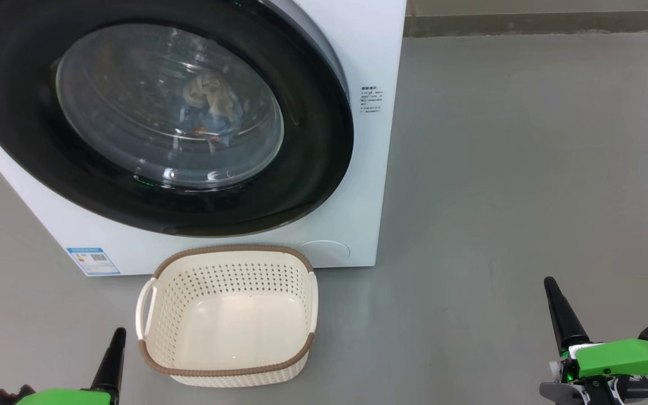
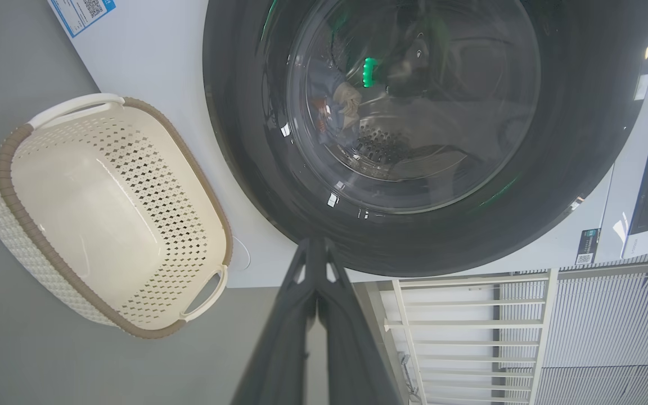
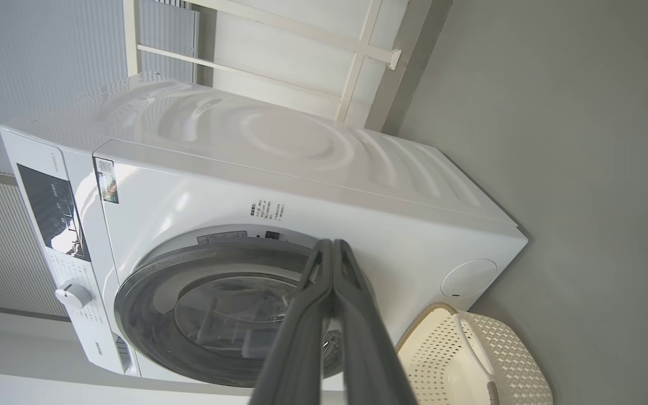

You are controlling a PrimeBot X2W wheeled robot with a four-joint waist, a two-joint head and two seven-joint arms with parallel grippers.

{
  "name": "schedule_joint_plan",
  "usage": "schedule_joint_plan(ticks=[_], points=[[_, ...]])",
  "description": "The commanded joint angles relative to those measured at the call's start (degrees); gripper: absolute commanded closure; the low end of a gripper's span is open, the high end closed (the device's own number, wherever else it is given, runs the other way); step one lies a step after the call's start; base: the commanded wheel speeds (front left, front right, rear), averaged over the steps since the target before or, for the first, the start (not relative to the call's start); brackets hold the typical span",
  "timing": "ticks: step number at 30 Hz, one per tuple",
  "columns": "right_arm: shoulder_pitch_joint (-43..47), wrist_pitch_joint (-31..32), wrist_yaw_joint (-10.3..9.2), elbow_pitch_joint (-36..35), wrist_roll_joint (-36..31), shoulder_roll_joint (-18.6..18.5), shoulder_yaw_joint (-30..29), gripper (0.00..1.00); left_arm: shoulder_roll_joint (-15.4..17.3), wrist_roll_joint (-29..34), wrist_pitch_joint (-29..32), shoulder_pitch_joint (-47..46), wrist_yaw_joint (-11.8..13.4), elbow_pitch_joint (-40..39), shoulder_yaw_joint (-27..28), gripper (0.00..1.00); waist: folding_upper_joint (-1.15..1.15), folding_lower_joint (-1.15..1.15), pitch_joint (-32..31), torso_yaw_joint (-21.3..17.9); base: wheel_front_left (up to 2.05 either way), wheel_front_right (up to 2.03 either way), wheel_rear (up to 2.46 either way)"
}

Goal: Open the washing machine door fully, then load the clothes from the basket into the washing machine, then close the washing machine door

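The washing machine (image 1: 358, 67) stands in front of me, and its black-rimmed washing machine door (image 1: 313, 146) stands slightly ajar. Through the glass I see the clothes (image 1: 211, 101) inside the drum, light blue and beige. The cream basket (image 1: 228, 249) sits on the floor just below the door with nothing in it. My left gripper (image 1: 117, 336) is shut at the lower left, beside the basket. My right gripper (image 1: 550, 284) is shut at the lower right, well clear of the machine. The left wrist view shows the door (image 2: 431, 247), clothes (image 2: 347, 101), basket (image 2: 20, 219) and shut gripper (image 2: 315, 243).
Grey floor (image 1: 526, 169) spreads to the right of the machine. A blue label (image 1: 92, 260) marks its lower front corner. The right wrist view shows my shut right gripper (image 3: 332, 244), the control panel (image 3: 48, 208) and a white rack (image 3: 358, 50) behind the machine.
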Motion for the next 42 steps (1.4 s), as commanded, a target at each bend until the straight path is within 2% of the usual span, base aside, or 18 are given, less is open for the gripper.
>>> schedule_joint_plan(ticks=[1, 22, 42], points=[[-0.4, 0.7, -0.05, -1.9, 1.7, 0.0, 0.8, 1.0, 0.6, -1.4, 0.6, -2.7, 0.0, -1.8, 1.9, 1.0, 0.0, 0.0, -0.1, 0.1, 0.0, 0.0, 0.0], [0.1, 4.0, -0.06, -3.7, 13.1, 0.4, -0.5, 1.0, -0.6, -11.8, 3.9, -3.7, -0.1, -2.1, 3.2, 1.0, 0.0, 0.0, -0.8, 1.0, 0.0, 0.0, 0.0], [0.1, 4.0, -0.06, -3.7, 13.1, 0.4, -0.5, 1.0, -0.6, -11.8, 3.9, -3.7, -0.1, -2.1, 3.2, 1.0, 0.0, 0.0, -0.8, 1.0, 0.0, 0.0, 0.0]])
